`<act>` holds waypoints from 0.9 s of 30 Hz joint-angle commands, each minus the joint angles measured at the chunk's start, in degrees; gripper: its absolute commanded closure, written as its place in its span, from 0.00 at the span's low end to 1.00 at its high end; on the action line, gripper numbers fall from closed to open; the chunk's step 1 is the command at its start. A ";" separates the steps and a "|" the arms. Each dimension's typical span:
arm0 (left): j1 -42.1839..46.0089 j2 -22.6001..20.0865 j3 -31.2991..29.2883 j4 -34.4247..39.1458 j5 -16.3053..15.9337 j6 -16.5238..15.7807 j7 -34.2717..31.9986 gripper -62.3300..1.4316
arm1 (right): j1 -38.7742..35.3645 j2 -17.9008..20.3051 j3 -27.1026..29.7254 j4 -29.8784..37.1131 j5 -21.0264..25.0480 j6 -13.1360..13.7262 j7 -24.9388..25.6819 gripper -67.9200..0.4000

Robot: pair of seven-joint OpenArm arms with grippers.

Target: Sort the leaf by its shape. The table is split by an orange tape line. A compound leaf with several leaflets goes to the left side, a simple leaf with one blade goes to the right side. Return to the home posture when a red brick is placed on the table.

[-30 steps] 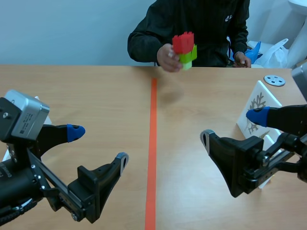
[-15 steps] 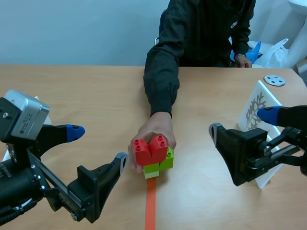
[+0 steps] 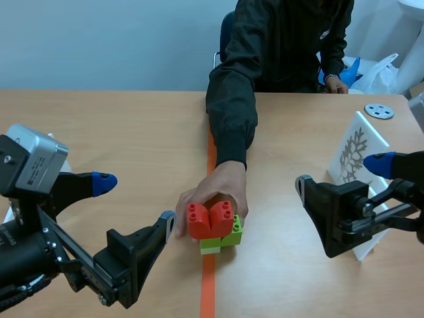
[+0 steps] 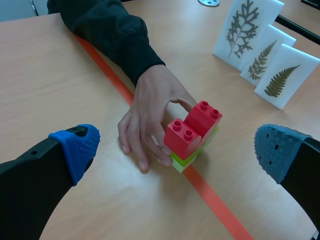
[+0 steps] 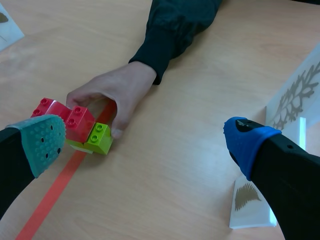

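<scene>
Reading the red brick [image 3: 211, 220] as the stop signal: set studs-up on a green brick [image 3: 228, 237] over the orange tape line [image 3: 208, 291], toward the middle of the near edge of the desk [image 3: 132, 132], long axis lying roughly across the tape, cupped by a person's hand [image 3: 213, 194]. Seems to call next for bringing both arms to the home posture, clear of that hand. Flanked by the left end effector [image 3: 137, 202] and right end effector [image 3: 339, 173], both spread wide and empty, with leaf cards [image 3: 354, 154] propped near the right edge.

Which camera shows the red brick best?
Left wrist view: the red brick stands clear on green bricks. Scene view shows it against the person's hand; right wrist view, partly behind the right gripper.
</scene>
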 commanded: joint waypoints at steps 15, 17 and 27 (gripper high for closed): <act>0.02 -0.96 0.00 1.11 -1.90 0.02 -1.14 0.00 | 0.70 -0.15 -8.15 0.37 -8.48 -5.42 5.20 0.00; 0.02 -0.98 0.00 1.11 -1.88 0.04 -1.14 0.00 | 0.70 -0.15 -8.74 0.37 -8.66 -5.42 5.51 0.00; 0.02 -0.98 0.00 1.11 -1.88 0.04 -1.18 0.00 | 0.72 -0.15 -9.53 0.37 -8.68 -5.40 5.70 0.00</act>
